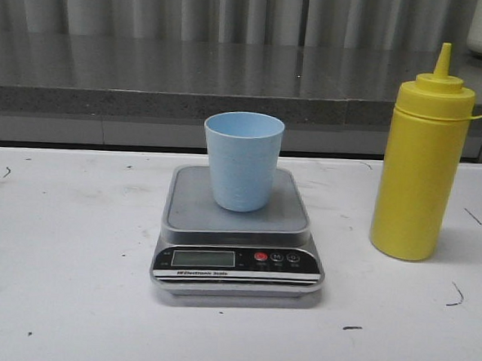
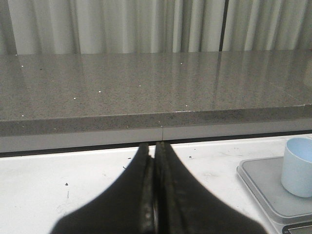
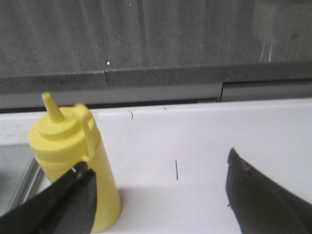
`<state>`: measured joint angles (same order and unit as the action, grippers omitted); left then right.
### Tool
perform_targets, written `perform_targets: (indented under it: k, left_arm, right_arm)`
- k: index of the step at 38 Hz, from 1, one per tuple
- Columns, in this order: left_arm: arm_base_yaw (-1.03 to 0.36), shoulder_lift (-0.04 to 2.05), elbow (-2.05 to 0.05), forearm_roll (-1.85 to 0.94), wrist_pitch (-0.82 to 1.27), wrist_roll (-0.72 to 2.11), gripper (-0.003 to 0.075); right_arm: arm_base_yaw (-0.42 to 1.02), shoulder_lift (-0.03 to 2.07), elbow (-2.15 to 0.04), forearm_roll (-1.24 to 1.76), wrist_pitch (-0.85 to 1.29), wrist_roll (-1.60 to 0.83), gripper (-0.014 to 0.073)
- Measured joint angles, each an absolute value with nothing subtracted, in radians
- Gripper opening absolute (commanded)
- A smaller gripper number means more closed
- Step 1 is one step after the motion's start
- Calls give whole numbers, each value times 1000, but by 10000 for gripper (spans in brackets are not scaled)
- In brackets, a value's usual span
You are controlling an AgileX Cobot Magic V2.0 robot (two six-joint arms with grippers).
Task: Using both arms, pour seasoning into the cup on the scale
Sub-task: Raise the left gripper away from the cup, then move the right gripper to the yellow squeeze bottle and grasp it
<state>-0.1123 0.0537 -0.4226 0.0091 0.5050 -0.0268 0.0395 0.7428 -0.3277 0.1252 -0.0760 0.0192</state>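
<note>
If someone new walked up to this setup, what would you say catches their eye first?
Probably the tall yellow seasoning bottle, standing upright on the white table to the right of the scale, bright against the grey backdrop. Next, the light blue cup sitting upright on the scale's steel platform. In the wrist views, the right gripper is open close by the bottle, while the left gripper is shut and empty.

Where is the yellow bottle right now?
In the front view the yellow bottle stands upright on the white table, on the right side, beside the scale that holds the blue cup.
</note>
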Motion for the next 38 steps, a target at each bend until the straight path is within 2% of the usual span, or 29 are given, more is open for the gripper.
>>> perform_targets:
  k: [7, 17, 35, 38]
  left_arm:
    - [-112, 54, -423, 9, 505, -27, -20]
    - [-112, 54, -423, 9, 505, -27, -20]
    - [-112, 54, -423, 9, 505, -27, -20]
    - [-112, 54, -423, 9, 505, -27, -20]
  right_arm:
    - [146, 848, -201, 128, -277, 53, 563]
    - [262, 1055, -135, 120, -476, 57, 563]
    - [273, 1581, -134, 49, -1067, 113, 563]
    - [273, 1660, -141, 18, -1114, 129, 563]
